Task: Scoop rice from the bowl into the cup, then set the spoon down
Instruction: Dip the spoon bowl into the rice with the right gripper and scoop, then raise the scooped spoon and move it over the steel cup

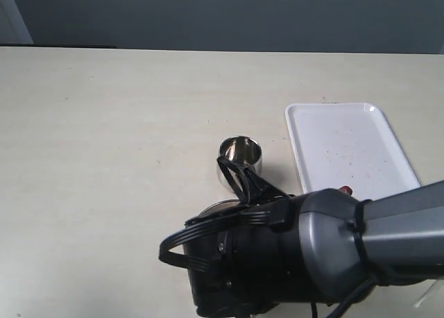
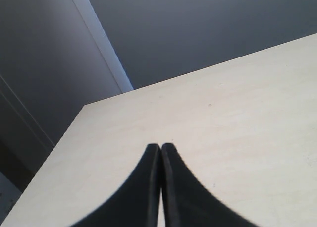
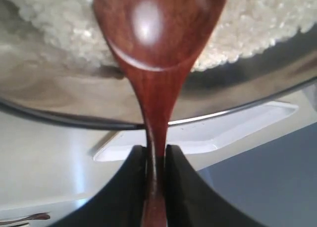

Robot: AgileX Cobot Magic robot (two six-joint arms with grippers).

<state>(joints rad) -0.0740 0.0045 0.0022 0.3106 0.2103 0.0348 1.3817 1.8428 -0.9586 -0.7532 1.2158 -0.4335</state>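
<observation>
**Right wrist view.** My right gripper [image 3: 156, 155] is clamped on the slim handle of the wooden spoon [image 3: 154, 48], one finger on each side; the oval head reaches over the rim of the steel bowl [image 3: 49, 95] and lies above the heap of white rice [image 3: 257, 24]; the hollow of the spoon shows bare, glossy wood; whether the head touches the grains cannot be told from this angle. A white tray [image 3: 198, 133] lies on the tabletop [image 3: 39, 147] past the bowl.

**Exterior view.** My right arm [image 1: 333, 241] covers nearly all of the bowl; only a sliver of its steel rim [image 1: 215, 208] shows at the arm's upper edge. The steel cup [image 1: 239, 155] stands upright on the tabletop [image 1: 104, 158] just beyond the bowl, near the tray [image 1: 347, 148] and to its left.

**Left wrist view.** My left gripper [image 2: 159, 148] has its two dark fingers pressed together with nothing between them; it hangs over bare tabletop [image 2: 223, 113] near a corner.
</observation>
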